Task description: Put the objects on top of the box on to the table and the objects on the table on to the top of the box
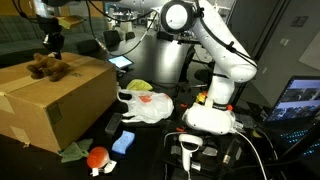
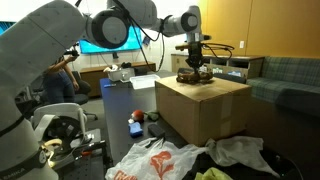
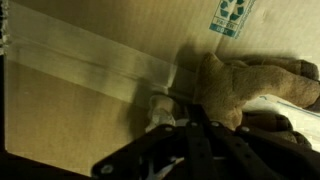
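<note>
Fingers (image 3: 195, 140) are closest to the wrist cam, coming in from the bottom of frame: dark, pressed together, no gap visible btw the tips. They sit right at the edge of a brown plush toy (image 3: 240, 85) lying on top of the box (image 3: 80, 115); can't tell if any fur is pinched. A small whitish bit (image 3: 158, 108) shows just beside the tips, unclear what it is. Clear tape (image 3: 100, 62) runs diagonally across the cardboard lid. A green printed mark (image 3: 232, 15) sits at the top edge of frame.

In both exterior views the arm (image 1: 215, 45) reaches from its base over to the box (image 1: 60, 105) (image 2: 205, 115), w/ the fingers pointing straight down onto the toy (image 1: 48, 68) (image 2: 192, 76) on the lid. The box stands on the black surface (image 1: 150, 132), taped shut.

On the surface beside the box:
- White plastic bag (image 1: 150, 106) w/ orange print, near the robot base.
- Yellow-green item (image 1: 140, 87) just behind the bag.
- Blue-and-white item (image 1: 123, 142) and a red-orange roundish item (image 1: 97, 157), both near the box's front corner.
- Green cloth (image 1: 72, 152) at the box's foot.

In an exterior view the bag (image 2: 150, 160) fills the foreground, crumpled.
</note>
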Available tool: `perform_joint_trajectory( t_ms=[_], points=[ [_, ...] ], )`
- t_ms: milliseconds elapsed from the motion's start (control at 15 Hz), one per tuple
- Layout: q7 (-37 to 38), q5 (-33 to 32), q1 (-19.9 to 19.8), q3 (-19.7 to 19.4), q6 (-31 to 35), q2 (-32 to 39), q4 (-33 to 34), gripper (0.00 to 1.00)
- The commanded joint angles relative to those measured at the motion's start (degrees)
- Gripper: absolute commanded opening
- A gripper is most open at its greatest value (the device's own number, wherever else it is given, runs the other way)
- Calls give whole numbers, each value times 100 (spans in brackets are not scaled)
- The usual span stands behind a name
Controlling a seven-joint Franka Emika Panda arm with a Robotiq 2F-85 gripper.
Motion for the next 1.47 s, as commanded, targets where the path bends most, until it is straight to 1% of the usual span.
perform_joint_trajectory(
  t_ms=[0,67,133,267,400,600,667,867,933,1000,1200,1400],
  points=[
    [-300,176,-35,175,-283,138,228,1],
    [-309,179,-27,200,-322,107,202,4],
    [-260,163,-13,211,-299,99,198,27],
    [-241,175,-23,263,-251,25,161,29],
    [-257,161,-19,306,-259,12,182,43],
    [-366,120,-6,374,-268,-23,173,67],
    [-386,128,-9,402,-278,-28,184,74],
    [-407,134,23,475,-344,79,268,96],
    [-390,128,35,491,-357,116,289,99],
    [-367,126,43,503,-385,163,317,100],
    [-176,102,99,462,-338,326,404,100],
    [137,124,95,437,-143,453,431,100]
  ],
)
